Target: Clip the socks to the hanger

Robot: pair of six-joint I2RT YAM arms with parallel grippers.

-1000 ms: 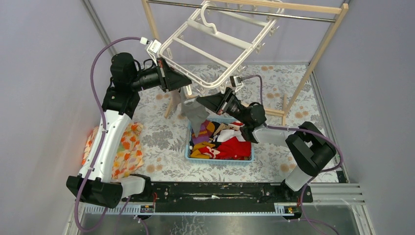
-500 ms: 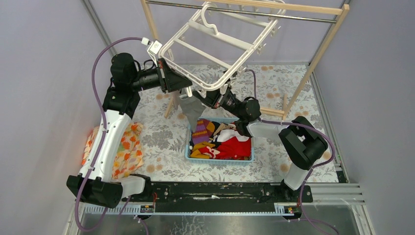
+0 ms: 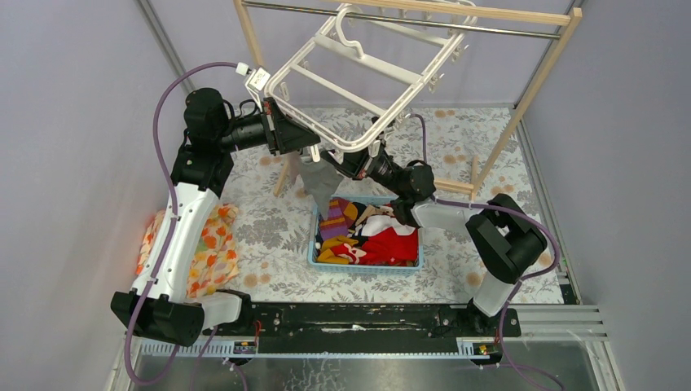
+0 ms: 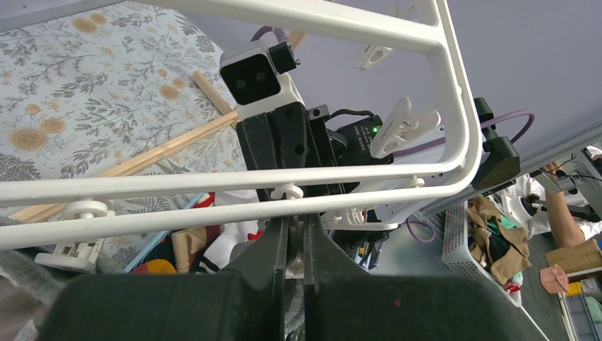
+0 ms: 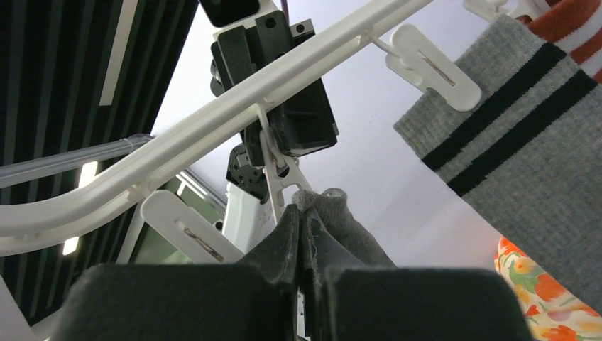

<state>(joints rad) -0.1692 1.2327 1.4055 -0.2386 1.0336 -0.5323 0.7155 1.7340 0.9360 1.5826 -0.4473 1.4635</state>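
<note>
We are mid-clipping. Our right gripper (image 5: 302, 226), closed on the end of a plain grey knitted sock (image 5: 344, 222), holds it beside a small white dangling clip (image 5: 278, 169) of the large white plastic drying frame (image 4: 213, 180), toward the bench's far edge. Our left gripper (image 4: 294, 229) is nearly closed under the rail, and we cannot tell what it pinches. Next, we judge, the sock must enter the clip's mouth.

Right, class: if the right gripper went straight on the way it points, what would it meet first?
Probably the white clip hanging from the hanger, just ahead of the right gripper and the grey sock it pinches; depth is unclear.
</note>
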